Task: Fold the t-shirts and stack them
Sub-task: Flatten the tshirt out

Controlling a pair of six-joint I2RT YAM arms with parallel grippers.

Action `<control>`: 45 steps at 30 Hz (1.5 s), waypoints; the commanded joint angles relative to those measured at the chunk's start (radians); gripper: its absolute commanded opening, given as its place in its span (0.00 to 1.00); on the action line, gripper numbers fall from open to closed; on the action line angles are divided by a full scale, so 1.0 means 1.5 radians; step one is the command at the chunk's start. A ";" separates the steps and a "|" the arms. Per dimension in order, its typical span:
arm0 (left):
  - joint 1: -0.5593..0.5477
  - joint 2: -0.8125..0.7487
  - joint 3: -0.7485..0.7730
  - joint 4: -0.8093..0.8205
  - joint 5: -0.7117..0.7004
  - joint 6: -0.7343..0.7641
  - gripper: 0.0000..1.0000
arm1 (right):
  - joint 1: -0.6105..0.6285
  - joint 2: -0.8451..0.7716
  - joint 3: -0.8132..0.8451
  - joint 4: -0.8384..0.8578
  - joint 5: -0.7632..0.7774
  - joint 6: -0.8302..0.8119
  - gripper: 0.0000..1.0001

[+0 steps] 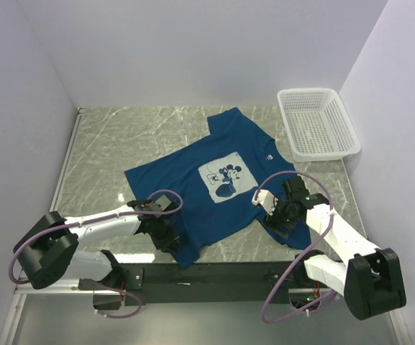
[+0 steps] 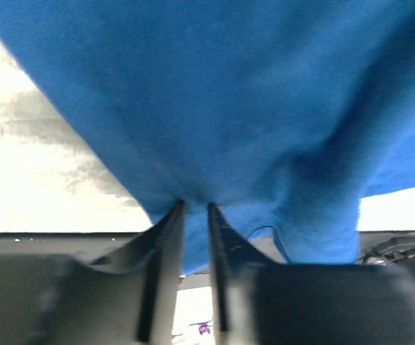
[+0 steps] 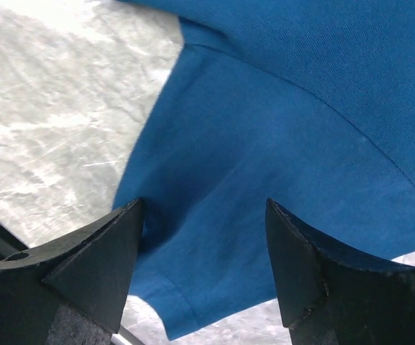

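Note:
One royal-blue t-shirt (image 1: 218, 180) with a pale mouse print (image 1: 225, 180) lies spread on the marble table, chest up, lying diagonally. My left gripper (image 1: 170, 241) is at its near left hem; in the left wrist view its fingers (image 2: 165, 237) are closing on the blue cloth (image 2: 250, 108), still slightly apart. My right gripper (image 1: 270, 210) is over the shirt's near right edge; in the right wrist view it (image 3: 203, 215) is open, with the blue cloth (image 3: 279, 144) between and beneath its fingertips (image 3: 124, 230).
A white plastic mesh basket (image 1: 316, 123) stands at the back right corner. White walls close in the table on three sides. Bare marble (image 1: 113, 136) shows to the left and behind the shirt. The dark front rail (image 1: 214, 273) runs along the near edge.

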 commanded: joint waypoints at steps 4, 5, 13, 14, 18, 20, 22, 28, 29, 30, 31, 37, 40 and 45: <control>-0.011 -0.013 -0.004 -0.084 -0.025 0.028 0.13 | 0.005 0.034 0.009 0.007 0.014 -0.071 0.74; -0.011 -0.041 -0.002 -0.102 -0.028 0.030 0.11 | 0.005 0.035 0.010 0.001 0.010 -0.078 0.73; 0.002 -0.208 0.018 -0.262 -0.071 0.012 0.09 | 0.005 0.071 0.031 -0.064 -0.002 -0.120 0.10; 0.003 -0.227 0.013 -0.265 -0.056 0.013 0.08 | 0.005 0.066 0.029 -0.075 0.013 -0.129 0.05; 0.004 -0.262 -0.015 -0.280 -0.008 0.022 0.06 | 0.004 -0.015 0.016 -0.157 0.067 -0.180 0.03; 0.004 -0.291 -0.015 -0.300 -0.001 0.029 0.04 | -0.001 -0.084 0.017 -0.183 0.095 -0.204 0.01; 0.004 -0.317 -0.003 -0.312 0.009 0.039 0.04 | -0.010 -0.145 0.044 -0.261 0.089 -0.267 0.01; 0.004 -0.368 0.050 -0.388 0.015 0.056 0.02 | -0.041 -0.254 0.131 -0.422 0.080 -0.344 0.00; 0.004 -0.373 0.051 -0.393 0.018 0.056 0.02 | -0.048 -0.264 0.140 -0.433 0.083 -0.352 0.00; 0.004 -0.378 0.049 -0.396 0.022 0.056 0.02 | -0.058 -0.269 0.149 -0.458 0.083 -0.363 0.00; 0.004 -0.390 0.047 -0.397 0.034 0.056 0.02 | -0.063 -0.275 0.167 -0.471 0.080 -0.370 0.00; 0.003 -0.436 0.079 -0.389 0.050 0.054 0.01 | -0.064 -0.284 0.169 -0.480 0.129 -0.353 0.02; 0.004 -0.434 0.139 -0.365 -0.036 0.064 0.29 | -0.064 -0.274 0.165 -0.438 0.131 -0.307 0.55; 0.018 -0.377 0.177 -0.189 -0.159 0.163 0.72 | -0.065 -0.203 0.217 -0.284 0.004 -0.152 0.83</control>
